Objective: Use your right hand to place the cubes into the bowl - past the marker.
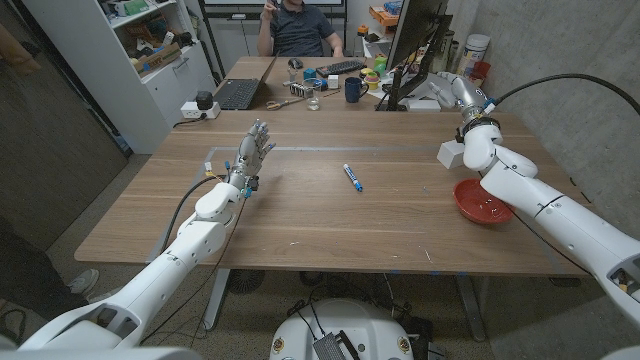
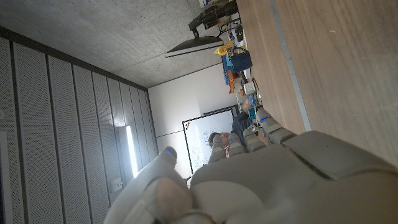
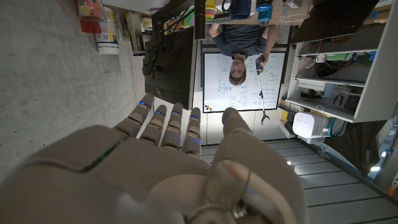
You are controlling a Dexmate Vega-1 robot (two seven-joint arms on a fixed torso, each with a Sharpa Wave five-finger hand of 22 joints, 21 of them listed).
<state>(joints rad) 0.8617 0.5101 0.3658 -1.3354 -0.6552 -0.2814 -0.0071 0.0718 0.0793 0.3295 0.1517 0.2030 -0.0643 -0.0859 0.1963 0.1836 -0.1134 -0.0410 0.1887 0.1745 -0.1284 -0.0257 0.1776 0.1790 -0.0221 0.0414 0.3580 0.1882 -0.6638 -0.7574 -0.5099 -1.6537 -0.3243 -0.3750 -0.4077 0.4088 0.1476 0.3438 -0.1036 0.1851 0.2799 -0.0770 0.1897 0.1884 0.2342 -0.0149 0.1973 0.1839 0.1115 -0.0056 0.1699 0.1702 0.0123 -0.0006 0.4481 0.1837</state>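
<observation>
Head view: right robot hand [image 1: 462,96] raised, fingers spread and holding nothing, beyond red bowl [image 1: 482,201].

Wooden table [image 1: 300,215] in front, w/ grey carpet floor [image 1: 60,255] around it. Behind it a 2nd desk [image 1: 300,90] w/ laptop [image 1: 238,93], keyboard [image 1: 342,67], mug [image 1: 353,90], black monitor [image 1: 415,40]. Person [image 1: 300,28] seated behind desk. White shelf unit [image 1: 130,60] at back left. Grey concrete wall [image 1: 560,50] on right. Whiteboard [image 3: 239,81] at back, lit strip light [image 2: 132,160] on slatted ceiling panels [image 2: 68,137].
</observation>
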